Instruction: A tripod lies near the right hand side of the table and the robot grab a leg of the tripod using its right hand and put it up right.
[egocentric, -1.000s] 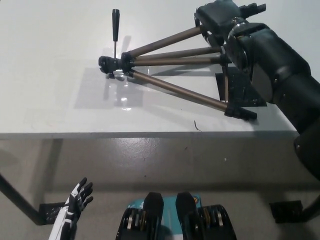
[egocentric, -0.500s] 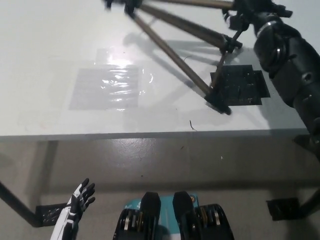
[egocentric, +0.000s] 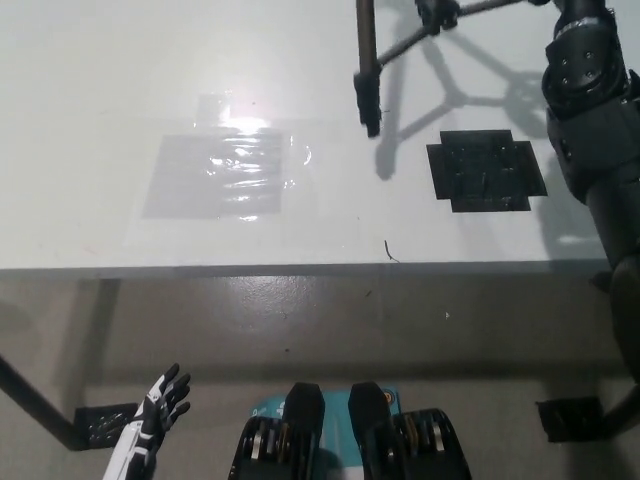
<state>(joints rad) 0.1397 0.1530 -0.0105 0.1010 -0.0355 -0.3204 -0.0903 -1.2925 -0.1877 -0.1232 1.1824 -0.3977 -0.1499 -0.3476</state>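
Now the tripod (egocentric: 372, 70), flat on the surface (egocentric: 120, 90) a second ago, is seen raised near its far right, nearly upright, while the right robot hand's grip cannot be told and the left robot hand (egocentric: 160, 402) hangs spread below.

Single head view, steeply down on table (egocentric: 80, 120) edge, seemingly close.
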